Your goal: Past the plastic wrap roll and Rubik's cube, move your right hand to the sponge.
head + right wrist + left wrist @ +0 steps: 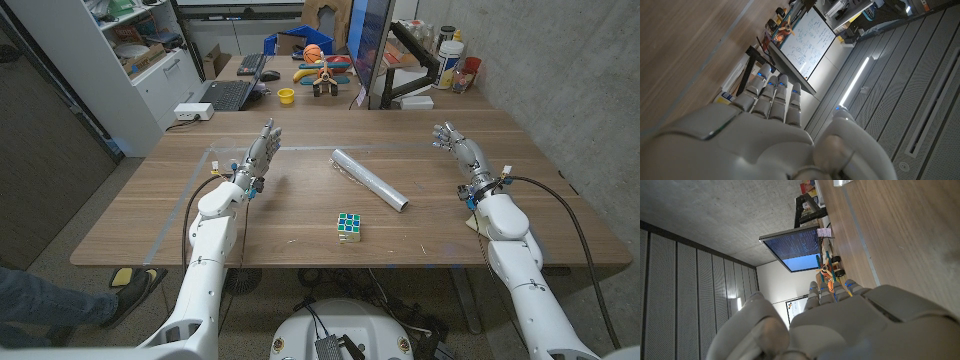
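Right robot hand (455,143) at table (300,215) far right side, fingers apart, holding nothing; left robot hand (260,155) likewise spread, empty. Plastic wrap roll (369,179) lies diagonally mid-table; Rubik's cube (348,226) nearer front edge, just left of roll's near end. Sponge on table at right, partly hidden beneath right wrist

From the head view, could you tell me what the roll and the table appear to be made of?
The roll looks like clear plastic film, glossy and silvery with bright glints along it. The table looks like wood or a wood-look veneer, matte brown with visible plank grain.
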Action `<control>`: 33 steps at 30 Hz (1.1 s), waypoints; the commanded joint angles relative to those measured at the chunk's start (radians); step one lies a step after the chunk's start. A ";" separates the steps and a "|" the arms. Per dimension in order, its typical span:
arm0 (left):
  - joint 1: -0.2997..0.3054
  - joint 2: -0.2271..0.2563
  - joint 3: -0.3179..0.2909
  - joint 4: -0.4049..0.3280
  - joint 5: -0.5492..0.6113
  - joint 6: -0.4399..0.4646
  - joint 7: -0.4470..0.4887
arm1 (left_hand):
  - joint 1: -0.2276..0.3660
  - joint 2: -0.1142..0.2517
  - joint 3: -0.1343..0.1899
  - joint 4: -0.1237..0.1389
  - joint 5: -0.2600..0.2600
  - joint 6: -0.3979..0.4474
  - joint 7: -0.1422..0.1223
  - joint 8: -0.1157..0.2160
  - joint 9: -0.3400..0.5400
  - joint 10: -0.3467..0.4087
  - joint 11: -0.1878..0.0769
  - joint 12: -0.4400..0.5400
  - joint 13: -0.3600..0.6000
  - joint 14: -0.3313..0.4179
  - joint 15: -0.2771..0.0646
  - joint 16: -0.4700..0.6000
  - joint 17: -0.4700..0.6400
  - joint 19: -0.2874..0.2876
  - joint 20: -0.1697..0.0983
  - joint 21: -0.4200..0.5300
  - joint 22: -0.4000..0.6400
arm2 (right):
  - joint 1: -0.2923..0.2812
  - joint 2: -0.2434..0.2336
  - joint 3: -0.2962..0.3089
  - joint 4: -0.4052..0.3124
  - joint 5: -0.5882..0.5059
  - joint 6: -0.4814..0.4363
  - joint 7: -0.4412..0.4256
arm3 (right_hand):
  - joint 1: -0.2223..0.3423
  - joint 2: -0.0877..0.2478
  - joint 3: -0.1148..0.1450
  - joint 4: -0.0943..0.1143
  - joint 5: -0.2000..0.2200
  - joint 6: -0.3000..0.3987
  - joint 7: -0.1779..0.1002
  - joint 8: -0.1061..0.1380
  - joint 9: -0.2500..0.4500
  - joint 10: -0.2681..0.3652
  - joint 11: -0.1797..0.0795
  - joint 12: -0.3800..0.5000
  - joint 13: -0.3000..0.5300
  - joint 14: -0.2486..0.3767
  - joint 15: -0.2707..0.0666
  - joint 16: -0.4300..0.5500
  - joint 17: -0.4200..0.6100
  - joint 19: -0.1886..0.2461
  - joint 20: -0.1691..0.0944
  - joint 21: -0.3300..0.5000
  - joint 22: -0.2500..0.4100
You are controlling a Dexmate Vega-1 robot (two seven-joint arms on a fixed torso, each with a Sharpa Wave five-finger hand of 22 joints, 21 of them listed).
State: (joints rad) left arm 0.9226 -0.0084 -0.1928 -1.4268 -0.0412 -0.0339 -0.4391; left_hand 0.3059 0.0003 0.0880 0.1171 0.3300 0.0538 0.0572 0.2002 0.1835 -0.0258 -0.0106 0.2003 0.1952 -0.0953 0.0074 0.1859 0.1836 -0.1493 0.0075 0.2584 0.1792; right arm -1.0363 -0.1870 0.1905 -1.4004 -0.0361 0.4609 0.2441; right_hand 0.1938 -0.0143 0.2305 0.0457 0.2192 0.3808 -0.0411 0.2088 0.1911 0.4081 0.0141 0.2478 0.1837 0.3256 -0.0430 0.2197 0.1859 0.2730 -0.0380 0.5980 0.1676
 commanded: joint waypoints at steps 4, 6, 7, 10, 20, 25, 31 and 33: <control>0.004 0.006 0.001 -0.023 0.013 0.024 0.004 | -0.001 0.011 -0.004 0.003 0.006 0.008 0.003 0.004 0.005 -0.002 -0.003 0.007 0.002 -0.009 0.004 0.004 0.003 -0.004 0.006 -0.005 0.002 | -0.002 -0.015 0.010 0.024 -0.016 0.058 -0.007 | 0.001 -0.002 -0.002 -0.011 0.012 0.018 -0.006 0.009 0.002 0.023 -0.007 0.009 0.004 0.020 -0.018 0.004 0.001 0.012 -0.025 -0.008 0.000; 0.005 0.005 0.000 -0.027 0.013 0.024 0.006 | -0.001 0.011 -0.004 0.003 0.006 0.008 0.003 0.004 0.005 -0.003 -0.004 0.007 0.002 -0.009 0.003 0.004 0.003 -0.005 0.008 -0.006 0.002 | -0.003 -0.016 0.011 0.022 -0.019 0.060 -0.009 | 0.003 -0.003 -0.002 -0.013 0.013 0.021 -0.009 0.009 0.002 0.024 -0.008 0.009 0.004 0.022 -0.020 0.004 0.001 0.014 -0.025 -0.010 0.000; 0.006 0.005 0.000 -0.029 0.013 0.023 0.006 | -0.001 0.011 -0.005 0.003 0.006 0.008 0.003 0.003 0.005 -0.003 -0.004 0.007 0.002 -0.009 0.003 0.004 0.003 -0.005 0.007 -0.006 0.002 | -0.004 -0.018 0.011 0.023 -0.027 0.065 -0.012 | 0.003 -0.004 -0.002 -0.014 0.013 0.021 -0.009 0.009 0.002 0.025 -0.007 0.009 0.004 0.024 -0.020 0.004 0.000 0.014 -0.026 -0.011 0.000; 0.008 0.004 0.000 -0.034 0.013 0.024 0.007 | -0.001 0.012 -0.005 0.003 0.006 0.009 0.004 0.004 0.005 -0.003 -0.004 0.007 0.002 -0.009 0.003 0.004 0.003 -0.005 0.008 -0.007 0.002 | -0.004 -0.018 0.010 0.027 -0.047 0.085 -0.029 | 0.007 -0.006 -0.001 -0.017 0.016 0.021 -0.011 0.008 0.002 0.029 -0.005 0.009 0.005 0.027 -0.022 0.003 0.000 0.018 -0.027 -0.014 0.000; 0.015 0.001 0.000 -0.039 0.012 0.026 0.009 | -0.001 0.013 -0.007 0.003 0.006 0.010 0.003 0.003 0.005 -0.001 -0.005 0.008 0.002 -0.009 0.003 0.004 0.003 -0.005 0.010 -0.010 0.003 | -0.021 -0.033 0.018 0.003 -0.095 0.102 -0.055 | 0.009 -0.007 -0.002 -0.020 0.021 0.026 -0.015 0.007 0.002 0.034 -0.015 0.009 0.005 0.031 -0.030 0.001 -0.001 0.023 -0.029 -0.021 0.000; 0.015 -0.002 0.001 -0.036 0.012 0.022 0.012 | -0.001 0.014 -0.009 0.003 0.005 0.009 0.002 0.003 0.005 0.000 -0.005 0.008 0.002 -0.010 0.003 0.004 0.003 -0.006 0.011 -0.012 0.003 | -0.031 -0.043 0.021 -0.013 -0.124 0.103 -0.067 | 0.009 -0.007 -0.002 -0.021 0.023 0.028 -0.018 0.007 0.002 0.037 -0.022 0.009 0.005 0.033 -0.031 0.000 -0.001 0.026 -0.030 -0.024 0.000; 0.011 -0.006 0.004 -0.026 0.012 0.015 0.013 | -0.001 0.015 -0.010 0.003 0.005 0.010 0.003 0.003 0.005 -0.001 -0.007 0.008 0.002 -0.010 0.003 0.004 0.003 -0.006 0.011 -0.014 0.003 | -0.044 -0.054 0.021 -0.018 -0.197 0.130 -0.112 | 0.008 -0.008 -0.003 -0.022 0.027 0.029 -0.024 0.006 0.003 0.043 -0.028 0.010 0.005 0.041 -0.039 0.000 -0.001 0.032 -0.032 -0.029 0.001; 0.010 -0.006 0.005 -0.023 0.013 0.016 0.013 | -0.001 0.015 -0.011 0.003 0.005 0.010 0.003 0.003 0.005 0.000 -0.007 0.008 0.002 -0.009 0.003 0.004 0.003 -0.006 0.011 -0.014 0.004 | -0.048 -0.056 0.020 -0.021 -0.205 0.130 -0.115 | 0.007 -0.008 -0.004 -0.022 0.028 0.032 -0.028 0.007 0.003 0.043 -0.029 0.009 0.005 0.045 -0.041 0.001 0.000 0.034 -0.032 -0.031 0.001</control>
State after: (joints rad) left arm 0.9349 -0.0095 -0.1920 -1.4611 -0.0291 -0.0099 -0.4287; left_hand 0.3018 0.0044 0.0821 0.1171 0.3300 0.0573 0.0607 0.2002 0.1835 -0.0258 -0.0106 0.2003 0.1955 -0.0952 0.0075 0.1858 0.1836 -0.1561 0.0143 0.2473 0.1790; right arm -1.0627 -0.2252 0.2082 -1.4029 -0.1625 0.5677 0.1735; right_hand 0.1993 -0.0196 0.2252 0.0261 0.2406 0.4026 -0.0630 0.2088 0.1912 0.4452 -0.0052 0.2515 0.1837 0.3578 -0.0430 0.2196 0.1862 0.2959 -0.0429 0.5728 0.1678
